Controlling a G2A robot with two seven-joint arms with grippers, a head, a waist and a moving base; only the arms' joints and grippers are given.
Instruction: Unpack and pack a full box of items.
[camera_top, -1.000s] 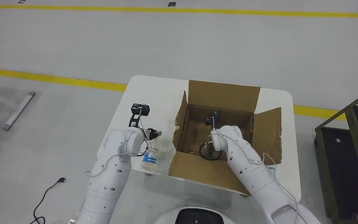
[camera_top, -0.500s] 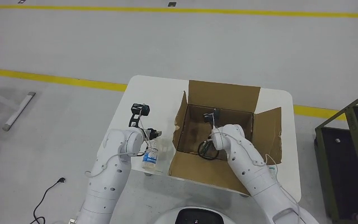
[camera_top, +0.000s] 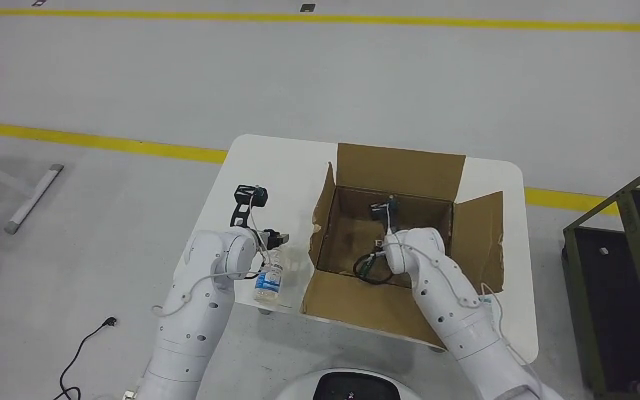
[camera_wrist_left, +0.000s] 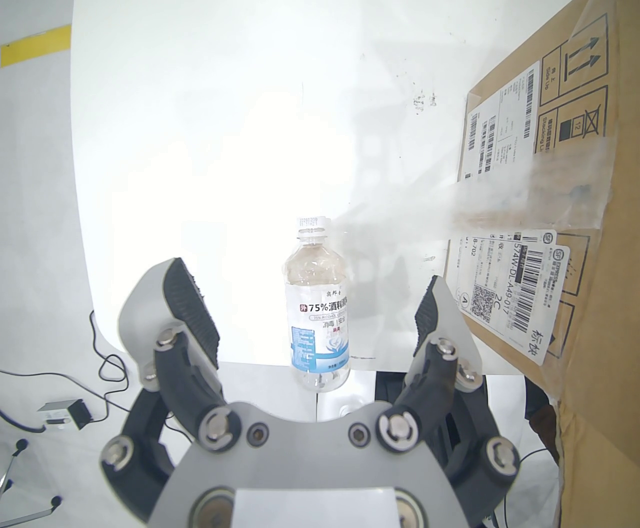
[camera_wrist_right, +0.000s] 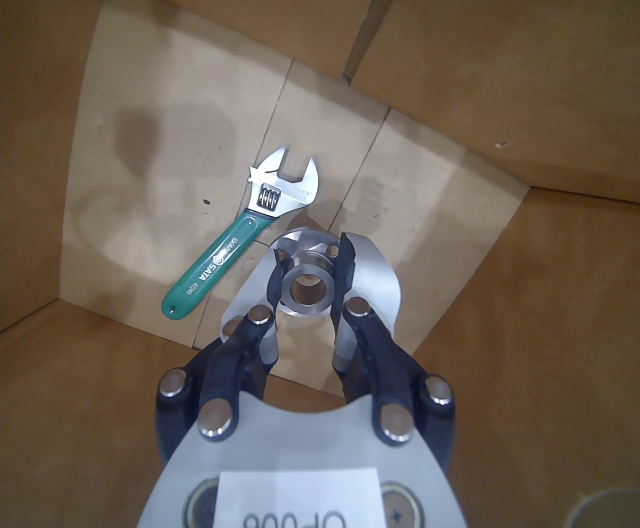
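Right wrist view: right tool (camera_wrist_right: 307, 270) clamped a flanged steel bushing (camera_wrist_right: 305, 292) inside the cardboard box (camera_wrist_right: 150, 125), beside a green-handled adjustable wrench (camera_wrist_right: 240, 240); left tool (camera_wrist_left: 310, 290), released, faced a clear plastic bottle (camera_wrist_left: 320, 325) at the white surface's (camera_wrist_left: 200, 150) edge.

Pale grey floor (camera_top: 150, 80) crossed by two yellow lines (camera_top: 100, 140). White table (camera_top: 270, 160) at centre. Dark green rack (camera_top: 605, 260) nearby.

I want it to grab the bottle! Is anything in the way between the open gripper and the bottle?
Nothing visible is in the way. The left gripper is open and faces the clear plastic bottle at the white table's edge. The cardboard box stands off to the side.
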